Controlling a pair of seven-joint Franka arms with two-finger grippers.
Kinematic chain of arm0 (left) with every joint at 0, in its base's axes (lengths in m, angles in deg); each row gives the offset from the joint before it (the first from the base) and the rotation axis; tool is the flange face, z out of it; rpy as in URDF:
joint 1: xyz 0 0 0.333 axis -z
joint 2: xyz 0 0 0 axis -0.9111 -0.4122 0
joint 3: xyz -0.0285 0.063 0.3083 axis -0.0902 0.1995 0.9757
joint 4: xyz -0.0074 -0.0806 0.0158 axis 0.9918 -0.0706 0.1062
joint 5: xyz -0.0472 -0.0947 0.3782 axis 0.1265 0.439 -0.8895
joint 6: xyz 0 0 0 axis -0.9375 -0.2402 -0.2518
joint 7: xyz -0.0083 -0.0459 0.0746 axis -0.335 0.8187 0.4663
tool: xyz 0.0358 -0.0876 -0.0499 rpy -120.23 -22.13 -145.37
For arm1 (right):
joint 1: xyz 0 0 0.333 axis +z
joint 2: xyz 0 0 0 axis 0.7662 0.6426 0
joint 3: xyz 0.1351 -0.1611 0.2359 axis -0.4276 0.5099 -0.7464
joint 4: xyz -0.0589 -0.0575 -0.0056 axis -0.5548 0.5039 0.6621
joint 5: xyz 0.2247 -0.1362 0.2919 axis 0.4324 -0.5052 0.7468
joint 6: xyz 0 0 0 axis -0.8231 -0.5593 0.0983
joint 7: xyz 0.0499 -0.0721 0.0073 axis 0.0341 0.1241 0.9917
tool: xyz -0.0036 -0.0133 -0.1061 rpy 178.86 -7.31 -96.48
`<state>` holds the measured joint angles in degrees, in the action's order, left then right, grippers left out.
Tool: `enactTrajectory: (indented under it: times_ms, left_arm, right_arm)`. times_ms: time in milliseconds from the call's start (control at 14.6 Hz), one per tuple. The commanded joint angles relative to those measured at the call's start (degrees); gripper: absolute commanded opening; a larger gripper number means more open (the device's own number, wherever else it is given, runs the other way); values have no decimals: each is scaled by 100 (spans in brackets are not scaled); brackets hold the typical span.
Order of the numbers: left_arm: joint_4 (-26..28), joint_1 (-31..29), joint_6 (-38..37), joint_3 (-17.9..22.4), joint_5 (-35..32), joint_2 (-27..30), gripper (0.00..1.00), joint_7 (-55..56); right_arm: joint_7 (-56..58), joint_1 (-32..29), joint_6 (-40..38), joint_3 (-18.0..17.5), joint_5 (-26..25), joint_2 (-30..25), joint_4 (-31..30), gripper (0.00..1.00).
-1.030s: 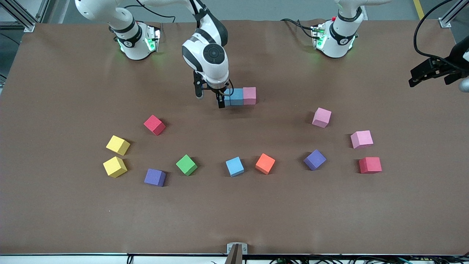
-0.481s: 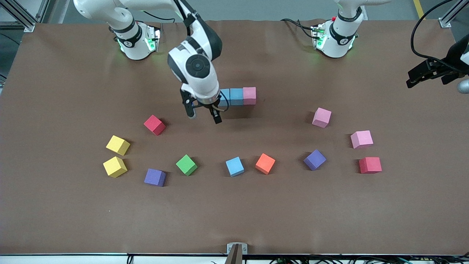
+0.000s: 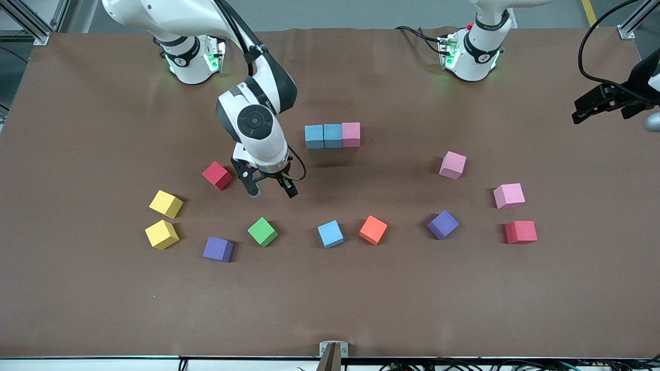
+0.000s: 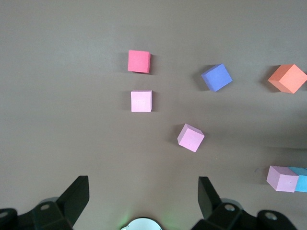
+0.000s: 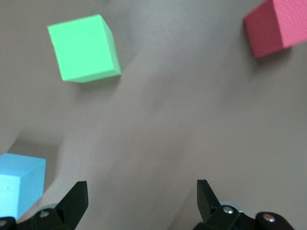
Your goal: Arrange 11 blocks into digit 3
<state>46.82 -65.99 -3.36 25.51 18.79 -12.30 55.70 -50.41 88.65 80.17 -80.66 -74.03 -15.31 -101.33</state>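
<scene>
My right tool (image 3: 270, 190) hangs spread and empty over bare brown worktop (image 3: 330, 299), between the red foam cube (image 3: 217, 175) and the green foam cube (image 3: 262, 231). My left tool (image 3: 600, 103) waits, spread and empty, at the left arm's end of the worktop. Progress: one row of three touching foam cubes is laid, light blue (image 3: 313, 137), light blue (image 3: 332, 136), pink (image 3: 350, 134). In my judgement, eleven cubes remain to place; the loose ones lie scattered nearer the front camera.
</scene>
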Motion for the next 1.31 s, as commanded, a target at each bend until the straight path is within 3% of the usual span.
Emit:
enactTrajectory:
  times_ms: [0, 412, 962, 1237]
  left_arm:
    - [35, -28, 88, -10, 17, 27, 100, 47]
    - [17, -28, 106, -10, 17, -17, 100, 47]
    - [-70, -72, 316, 34, 69, -236, 100, -67]
    - [-62, -64, 440, 42, 70, -254, 100, -59]
  right_arm:
    - [366, -189, -46, -80, -86, 373, 522, 100]
    - [1166, -575, -38, -80, -86, 637, 875, 100]
    - [1957, -936, -20, -80, -112, 751, 893, 100]
    - [2020, -1007, -20, -80, -103, 1014, 1296, 100]
